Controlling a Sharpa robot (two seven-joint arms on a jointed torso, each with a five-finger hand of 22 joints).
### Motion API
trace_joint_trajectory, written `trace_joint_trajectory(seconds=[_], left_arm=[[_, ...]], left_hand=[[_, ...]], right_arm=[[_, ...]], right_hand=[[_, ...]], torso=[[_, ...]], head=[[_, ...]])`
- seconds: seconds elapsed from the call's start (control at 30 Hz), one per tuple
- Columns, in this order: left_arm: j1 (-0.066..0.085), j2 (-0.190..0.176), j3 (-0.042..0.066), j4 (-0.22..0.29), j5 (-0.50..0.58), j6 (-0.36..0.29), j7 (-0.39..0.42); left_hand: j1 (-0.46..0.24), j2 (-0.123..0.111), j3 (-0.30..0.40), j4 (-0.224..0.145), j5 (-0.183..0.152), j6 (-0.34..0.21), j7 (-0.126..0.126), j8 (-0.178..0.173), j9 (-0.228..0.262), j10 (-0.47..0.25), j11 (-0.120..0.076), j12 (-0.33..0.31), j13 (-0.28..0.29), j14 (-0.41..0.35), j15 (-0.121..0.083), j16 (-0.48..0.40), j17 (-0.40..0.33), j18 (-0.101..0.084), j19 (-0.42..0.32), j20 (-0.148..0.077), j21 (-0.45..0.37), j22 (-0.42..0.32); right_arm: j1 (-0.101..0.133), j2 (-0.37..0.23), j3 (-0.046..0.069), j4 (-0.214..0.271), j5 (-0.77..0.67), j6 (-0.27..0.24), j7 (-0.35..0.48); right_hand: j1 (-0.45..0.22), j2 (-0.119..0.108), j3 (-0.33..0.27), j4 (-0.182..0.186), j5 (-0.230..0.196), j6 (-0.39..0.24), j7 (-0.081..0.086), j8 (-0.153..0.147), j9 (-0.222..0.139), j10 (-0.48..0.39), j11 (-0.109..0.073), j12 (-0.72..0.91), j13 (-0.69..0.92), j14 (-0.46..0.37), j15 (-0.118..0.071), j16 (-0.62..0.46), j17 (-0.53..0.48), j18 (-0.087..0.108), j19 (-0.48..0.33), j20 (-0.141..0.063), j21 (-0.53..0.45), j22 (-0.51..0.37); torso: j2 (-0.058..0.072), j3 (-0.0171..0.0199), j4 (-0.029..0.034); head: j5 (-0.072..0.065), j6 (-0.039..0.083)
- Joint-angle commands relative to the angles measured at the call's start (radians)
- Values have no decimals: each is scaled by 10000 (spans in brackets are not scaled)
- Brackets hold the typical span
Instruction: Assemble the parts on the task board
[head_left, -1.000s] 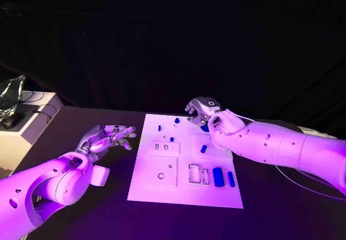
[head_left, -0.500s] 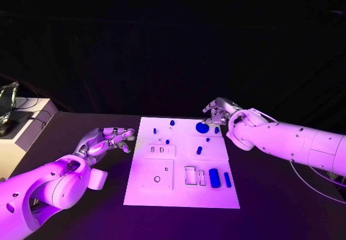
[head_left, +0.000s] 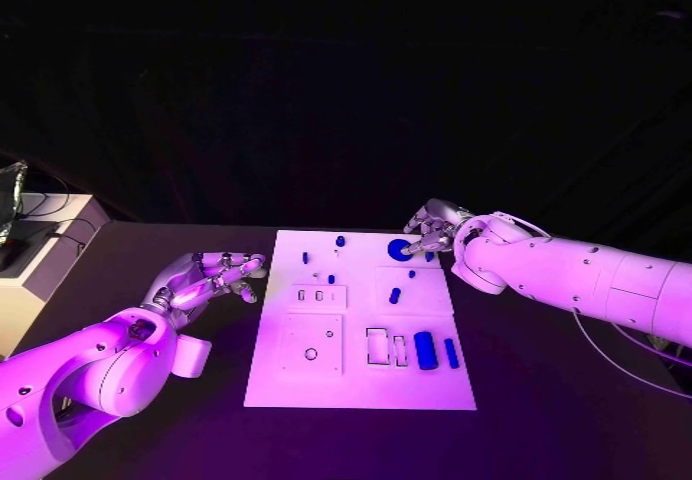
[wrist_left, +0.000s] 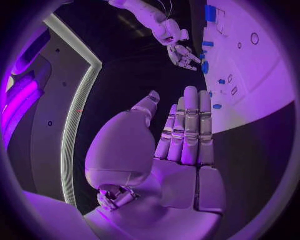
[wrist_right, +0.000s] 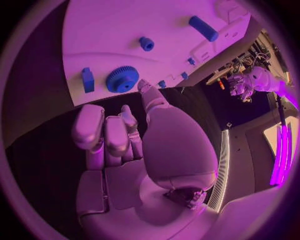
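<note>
The white task board (head_left: 361, 375) lies in the middle of the black table. A blue gear (head_left: 400, 248) lies flat at its far right corner, with a small blue block (head_left: 428, 259) beside it. My right hand (head_left: 433, 228) hovers just beyond that corner, fingers half curled and apart from the thumb, holding nothing. In the right wrist view the thumb of the right hand (wrist_right: 137, 145) points toward the gear (wrist_right: 122, 78) without touching it. My left hand (head_left: 216, 275) hangs flat and empty left of the board, its fingers (wrist_left: 187, 130) straight and side by side.
Two larger blue cylinders (head_left: 426, 350) lie at the board's near right beside rectangular slots (head_left: 378, 344). Small blue pegs (head_left: 340, 240) stand along the far edge, and another peg (head_left: 395, 295) lies mid-board. A pale cabinet (head_left: 36, 215) stands at the far left.
My right hand has drawn back to the right from the blue gear at the far right corner, uncovering it, then come back in close to its edge. The left hand has stayed in place. The camera has shifted slightly.
</note>
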Motion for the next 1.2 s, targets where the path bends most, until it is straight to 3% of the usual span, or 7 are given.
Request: trace_joint_trajectory(seconds=[0.03,0.3,0.6,1.2], left_arm=[[2,20,7,9,-61,129,138],[2,30,7,2,-54,110,130],[3,27,7,-12,-20,119,118],[3,25,7,-18,-8,104,82]], left_hand=[[76,82,-91,10,-55,24,18,9,9,-62,25,61,9,-58,13,70,9,13,-49,-44,65,-19],[76,82,-91,10,-55,24,18,9,9,-62,25,61,9,-58,13,70,9,13,-49,-44,65,-19],[102,128,-92,13,-55,-13,14,9,9,-85,25,62,9,-62,15,70,4,18,-53,-41,79,-34],[106,189,-89,29,-54,20,22,9,9,-101,31,62,8,-60,18,70,-4,24,-51,-39,91,-53]], right_arm=[[-32,118,2,-118,-40,484,-179],[-51,369,0,-534,-13,330,-278],[-69,581,-5,-796,-22,623,-335],[-109,687,-15,-1011,-6,1286,-420]], right_hand=[[-29,-79,21,100,-19,-106,71,-36,-8,110,-69,22,77,13,48,67,138,214,651,66,120,1253],[-9,-24,44,77,38,-76,61,-26,-4,169,-81,40,99,39,41,87,200,201,659,63,198,1268],[-11,54,68,-24,174,-37,54,-29,-9,175,-91,4,106,48,33,98,263,190,651,55,249,1275],[-76,265,117,-275,380,188,-2,-18,-11,210,-139,-51,114,55,-4,68,301,142,637,22,379,1300]], torso=[[31,13,29],[3,-6,35],[17,16,10],[3,17,3]], head=[[11,-10],[1,-79],[40,-128],[46,-179]])
